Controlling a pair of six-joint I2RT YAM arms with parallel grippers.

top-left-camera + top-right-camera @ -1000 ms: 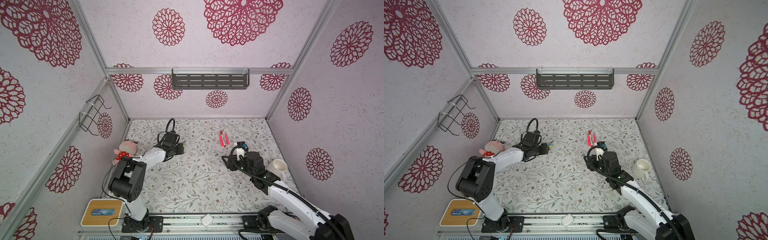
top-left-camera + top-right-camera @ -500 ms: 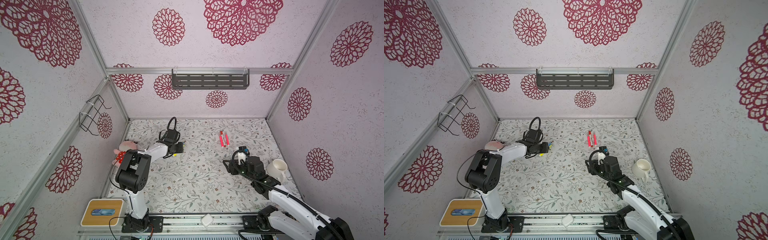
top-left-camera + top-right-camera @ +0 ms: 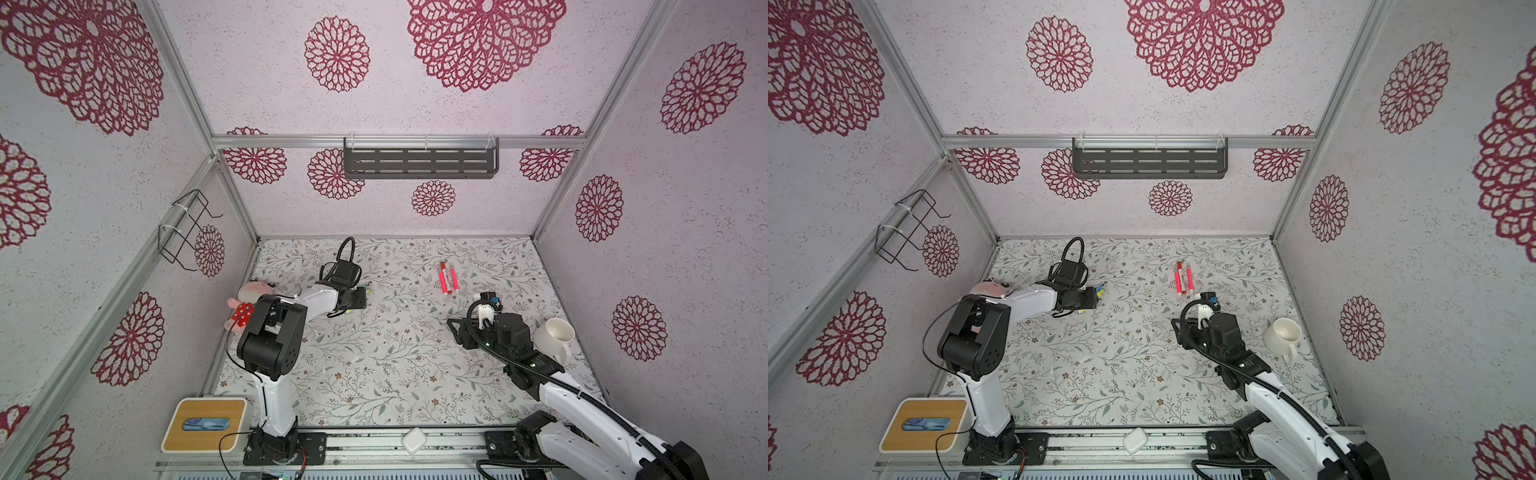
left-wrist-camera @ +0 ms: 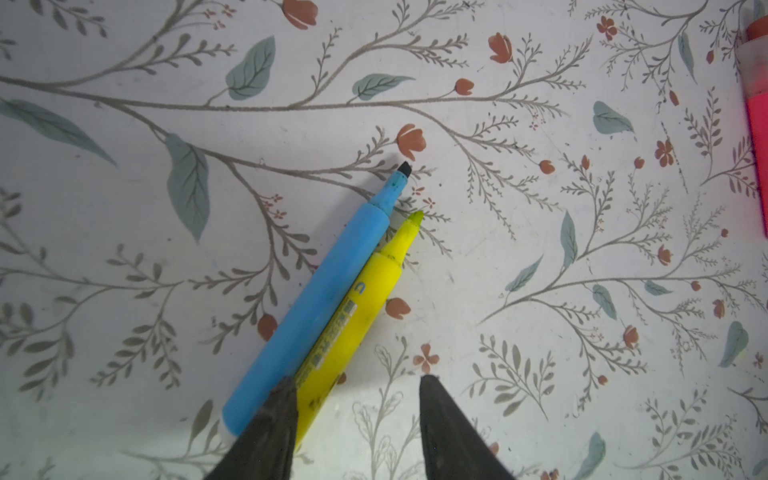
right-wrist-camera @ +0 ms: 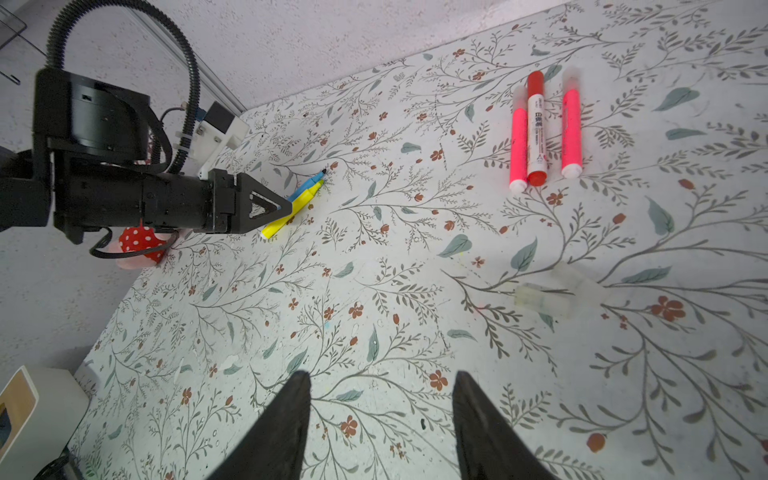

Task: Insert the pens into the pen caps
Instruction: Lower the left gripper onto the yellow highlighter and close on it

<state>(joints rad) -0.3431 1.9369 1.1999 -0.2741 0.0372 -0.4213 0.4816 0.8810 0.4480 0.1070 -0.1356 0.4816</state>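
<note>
Floral desk [image 3: 395, 374], uncapped blue pen [image 4: 332, 291] touching yellow pen [image 4: 365, 299].
Left gripper [image 4: 357, 380] spread over both; right gripper [image 5: 380, 374] spread, holding nothing.

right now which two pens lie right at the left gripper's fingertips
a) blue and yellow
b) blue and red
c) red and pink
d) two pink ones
a: the left wrist view shows the blue pen and the yellow pen lying side by side on the table, tips bare, with their back ends at the open left gripper.
</note>
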